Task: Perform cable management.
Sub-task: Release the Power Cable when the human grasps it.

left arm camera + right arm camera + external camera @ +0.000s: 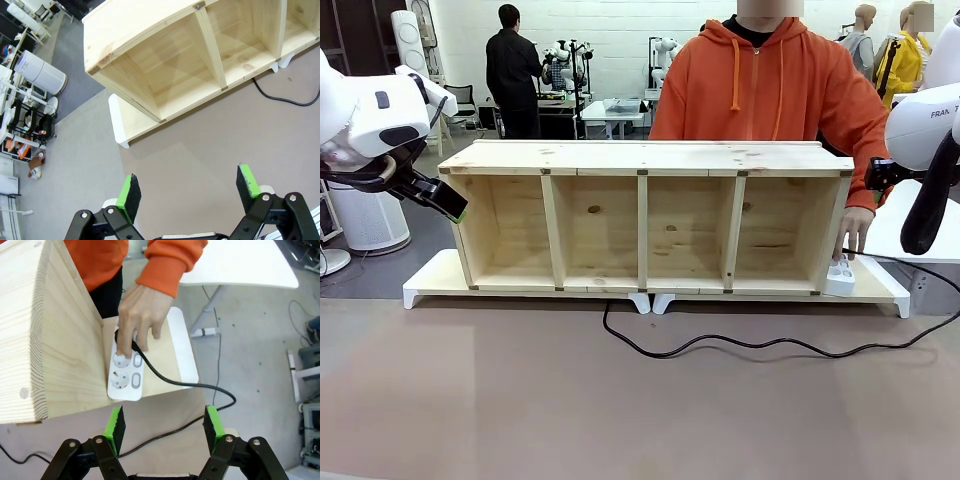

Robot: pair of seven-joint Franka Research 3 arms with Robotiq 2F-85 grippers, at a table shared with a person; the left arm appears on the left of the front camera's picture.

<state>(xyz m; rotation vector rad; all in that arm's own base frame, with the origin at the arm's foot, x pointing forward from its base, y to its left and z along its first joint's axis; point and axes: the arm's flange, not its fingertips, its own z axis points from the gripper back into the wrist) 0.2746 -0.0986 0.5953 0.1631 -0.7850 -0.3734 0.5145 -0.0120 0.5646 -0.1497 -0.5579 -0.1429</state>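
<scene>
The thin black cable (740, 345) snakes over the brown table in front of the wooden shelf (645, 215) and runs right to the white power strip (840, 275) beside the shelf's right end. The person's hand (135, 315) rests on the power strip (125, 372), where the cable (170, 382) is plugged in. My left gripper (187, 192) hangs open above bare table near the shelf's left end (125, 75). My right gripper (162, 425) is open above the strip, nothing between its fingers. A piece of the cable (285, 97) lies by the shelf's foot.
The shelf has several open compartments and stands on a white base board (430, 285). A white side table (240, 265) stands beyond the right end. A person in an orange hoodie (770, 90) stands behind the shelf. A white air purifier (37, 75) sits on the floor.
</scene>
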